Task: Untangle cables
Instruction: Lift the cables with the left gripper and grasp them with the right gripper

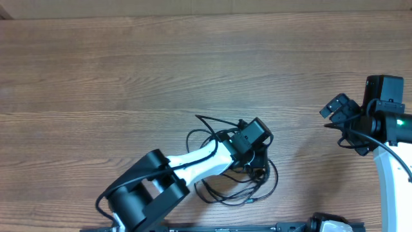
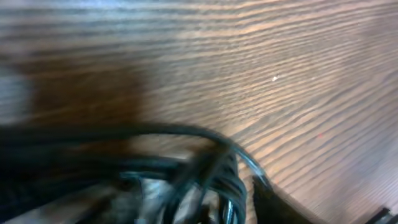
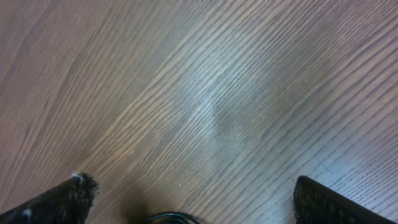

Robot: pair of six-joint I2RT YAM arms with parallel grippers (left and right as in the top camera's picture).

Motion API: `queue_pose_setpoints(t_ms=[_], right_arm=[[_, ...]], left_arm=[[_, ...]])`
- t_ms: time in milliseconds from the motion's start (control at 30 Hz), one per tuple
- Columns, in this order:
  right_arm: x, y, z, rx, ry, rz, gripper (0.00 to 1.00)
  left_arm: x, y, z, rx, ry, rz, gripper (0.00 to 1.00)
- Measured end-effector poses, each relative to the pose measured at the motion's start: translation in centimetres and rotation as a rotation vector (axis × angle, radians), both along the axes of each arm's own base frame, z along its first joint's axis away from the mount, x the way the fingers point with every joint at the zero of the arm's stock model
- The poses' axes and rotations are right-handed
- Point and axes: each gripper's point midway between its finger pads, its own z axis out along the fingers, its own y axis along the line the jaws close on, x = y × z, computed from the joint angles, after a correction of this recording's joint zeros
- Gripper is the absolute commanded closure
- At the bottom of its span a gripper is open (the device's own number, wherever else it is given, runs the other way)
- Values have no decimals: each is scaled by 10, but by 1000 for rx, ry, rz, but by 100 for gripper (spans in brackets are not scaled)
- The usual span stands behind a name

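The cables (image 1: 238, 183) are thin black cords in a loose tangle of loops at the near middle of the wooden table. My left gripper (image 1: 257, 162) is down in the tangle, its fingers hidden under the wrist in the overhead view. In the blurred left wrist view several cable strands (image 2: 211, 168) bunch together between the jaws, and the gripper is closing on them. My right gripper (image 1: 336, 124) is open and empty at the far right, well away from the cables. Its two fingertips frame bare wood in the right wrist view (image 3: 193, 190).
The wooden table (image 1: 129, 77) stretches to the left and back. The left arm's white and black links (image 1: 161, 180) lie across the near left. A thicker black arm cable (image 1: 386, 151) runs along the right arm.
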Motion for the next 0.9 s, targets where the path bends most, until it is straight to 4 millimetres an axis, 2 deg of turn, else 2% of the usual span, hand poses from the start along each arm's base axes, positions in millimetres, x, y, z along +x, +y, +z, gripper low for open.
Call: queue_pose_setpoints(t_ms=[67, 400, 567, 667, 833, 900], right_arm=[[0, 0, 0, 0, 0, 0, 0], [-2, 0, -1, 0, 7, 4, 0], [0, 11, 0, 20, 2, 125, 0], [0, 31, 0, 76, -13, 291, 0], [-16, 85, 10, 270, -71, 638, 0], [-22, 102, 16, 331, -107, 748, 0]], left_arm=[[-2, -4, -4, -8, 8, -9, 96], [-7, -7, -7, -18, 15, -56, 96], [-3, -2, 2, -14, -55, -151, 96], [9, 0, 35, -57, -159, -208, 96], [42, 13, 127, -153, -434, -231, 96], [51, 22, 157, -171, -524, -220, 96]])
